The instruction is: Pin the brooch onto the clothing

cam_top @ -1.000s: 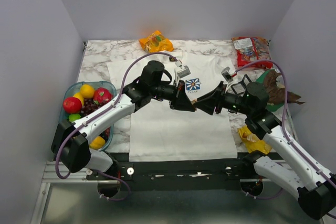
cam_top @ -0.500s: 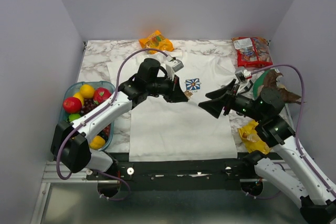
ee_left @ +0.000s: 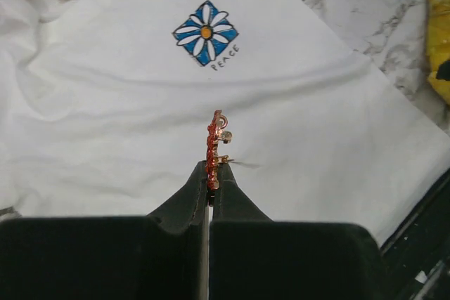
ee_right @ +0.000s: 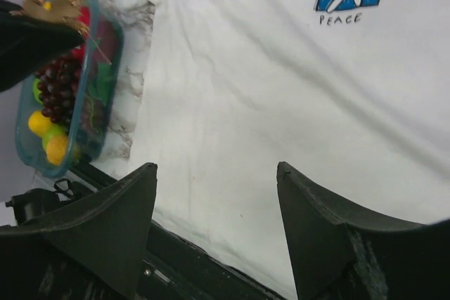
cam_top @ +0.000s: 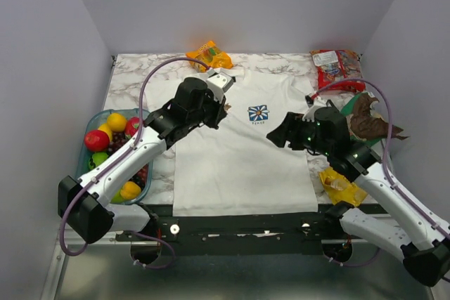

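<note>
The white T-shirt (cam_top: 239, 163) lies flat on the marble table, its blue-and-white daisy print (cam_top: 258, 113) on the chest. My left gripper (cam_top: 216, 113) hovers over the shirt's left shoulder area. In the left wrist view the left gripper (ee_left: 211, 168) is shut on the tiny orange-red brooch (ee_left: 214, 140), held edge-on above the shirt (ee_left: 105, 103) below the print (ee_left: 205, 31). My right gripper (cam_top: 276, 134) is open and empty above the shirt's right side (ee_right: 246, 103). In its view the right gripper (ee_right: 214, 168) stands wide, and the brooch (ee_right: 53, 6) shows top left.
A teal fruit container (cam_top: 145, 112) stands left of the shirt. An orange snack bag (cam_top: 208, 55) lies at the back, a red bag (cam_top: 336, 67) at the back right, a brown and green item (cam_top: 367, 121) at the right, and a yellow wrapper (cam_top: 337, 184) at the front right.
The grippers met tip to tip below the daisy print, then drew apart. The left moved back and left with the brooch. The right pulled away to the right, jaws open.
</note>
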